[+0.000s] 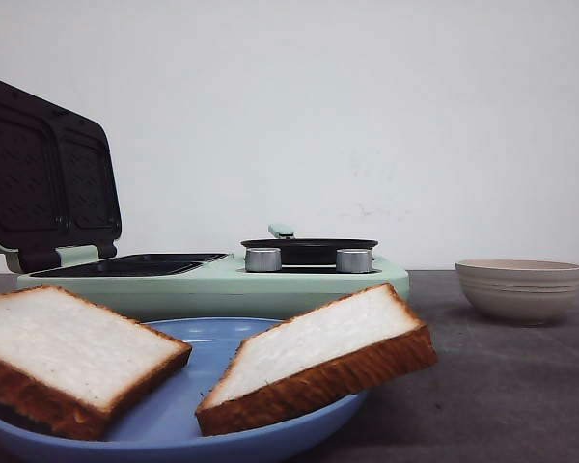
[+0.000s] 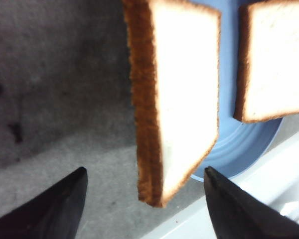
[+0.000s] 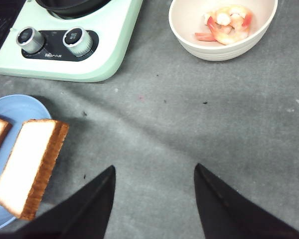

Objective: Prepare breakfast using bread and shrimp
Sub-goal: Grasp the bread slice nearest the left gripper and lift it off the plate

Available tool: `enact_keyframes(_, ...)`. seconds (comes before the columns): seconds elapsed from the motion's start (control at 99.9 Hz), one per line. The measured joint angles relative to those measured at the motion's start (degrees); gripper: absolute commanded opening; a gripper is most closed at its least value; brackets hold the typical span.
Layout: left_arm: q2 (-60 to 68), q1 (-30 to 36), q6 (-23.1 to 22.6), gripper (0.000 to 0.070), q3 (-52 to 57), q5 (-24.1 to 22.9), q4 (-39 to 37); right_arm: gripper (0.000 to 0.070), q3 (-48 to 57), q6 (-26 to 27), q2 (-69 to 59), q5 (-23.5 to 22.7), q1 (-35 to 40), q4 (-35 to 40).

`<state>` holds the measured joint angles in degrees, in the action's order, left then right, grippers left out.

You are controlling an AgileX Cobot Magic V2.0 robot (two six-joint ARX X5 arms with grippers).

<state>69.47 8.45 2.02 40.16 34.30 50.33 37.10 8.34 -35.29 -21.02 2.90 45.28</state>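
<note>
Two slices of bread lie on a blue plate (image 1: 207, 333): one at the left (image 1: 72, 352), one at the right (image 1: 318, 352) tilted over the rim. In the left wrist view my left gripper (image 2: 144, 172) is open, and a corner of one bread slice (image 2: 182, 89) shows between its fingers without touching them. The other slice (image 2: 276, 59) lies beside it. The shrimp (image 3: 226, 22) sits in a cream bowl (image 3: 189, 42). My right gripper (image 3: 154, 168) is open over bare grey table, between the bowl and the plate's bread (image 3: 30, 167). Neither gripper shows in the front view.
A mint-green breakfast maker (image 1: 222, 280) stands behind the plate with its dark lid (image 1: 43, 174) raised, a black pan (image 1: 309, 249) and two silver knobs (image 3: 30, 39) (image 3: 78, 42). The bowl (image 1: 519, 287) stands at the right on the grey tabletop (image 1: 502, 386).
</note>
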Motion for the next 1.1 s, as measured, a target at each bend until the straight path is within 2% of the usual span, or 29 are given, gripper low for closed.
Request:
enact_keyframes(0.49, 3.2, 3.7, -0.2, 0.0370, 0.0, 0.2, -3.4, 0.0307, 0.0, 0.0, 0.0, 0.0, 0.0, 0.2)
enact_keyframes(0.821, 3.2, 4.1, -0.2, 0.0125, 0.0, 0.2, -3.8, 0.0307, 0.0, 0.0, 0.0, 0.0, 0.0, 0.2)
enact_keyframes(0.861, 3.2, 4.1, -0.2, 0.0070, 0.0, 0.4, -3.9, 0.0306, 0.0, 0.0, 0.0, 0.0, 0.0, 0.2)
enact_keyframes(0.891, 3.2, 4.1, -0.2, 0.0000, 0.0, 0.5, -3.9, 0.0307, 0.0, 0.0, 0.0, 0.0, 0.0, 0.2)
enact_keyframes(1.101, 3.2, 4.1, -0.2, 0.0000, 0.0, 3.2, -5.3, 0.0306, 0.0, 0.0, 0.0, 0.0, 0.0, 0.2)
